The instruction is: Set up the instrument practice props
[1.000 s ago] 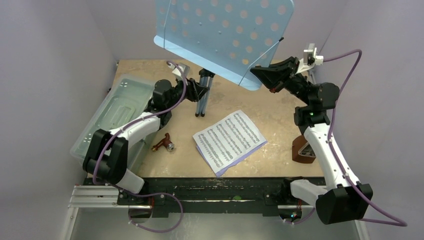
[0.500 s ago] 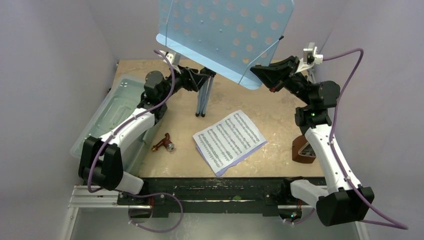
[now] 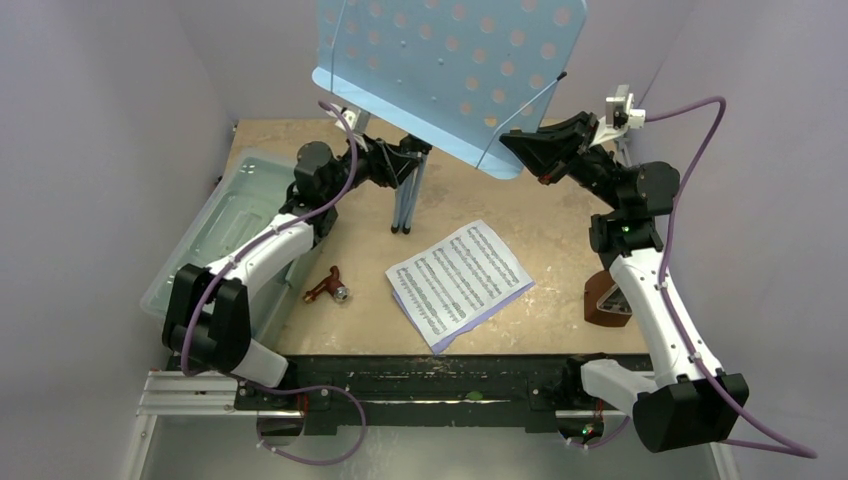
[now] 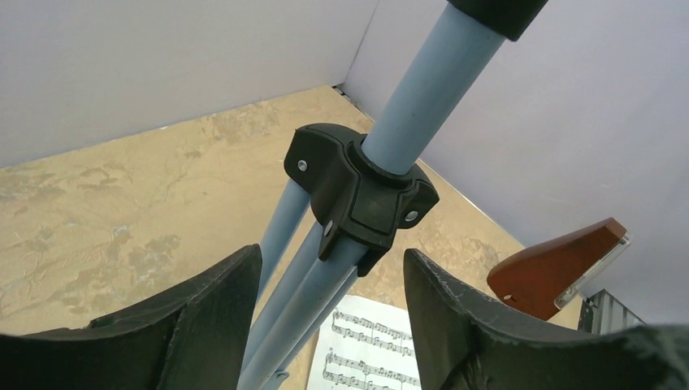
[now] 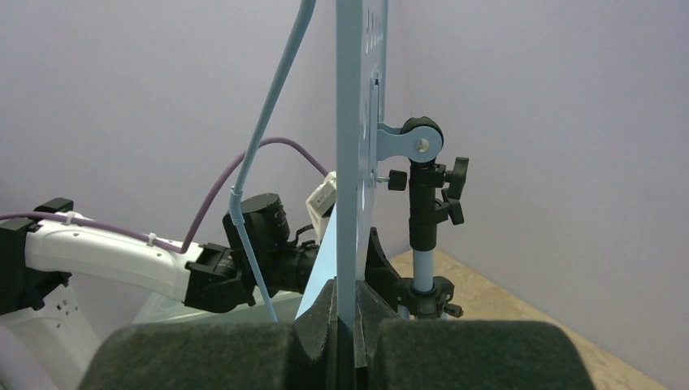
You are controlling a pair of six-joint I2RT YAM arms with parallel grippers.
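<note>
Straddling the music stand (image 3: 450, 70) at its black tripod collar (image 4: 361, 195), my left jaws gape wide, with its near-upright pole between them and no contact that I can see. My right jaws pinch the desk's lower edge. Stand sits mid-back on the worktop (image 3: 545, 225).

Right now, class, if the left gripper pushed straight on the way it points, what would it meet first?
Probably the music stand: its black leg collar and blue legs sit dead ahead between the left gripper's open fingers, though how far off is unclear.
</note>
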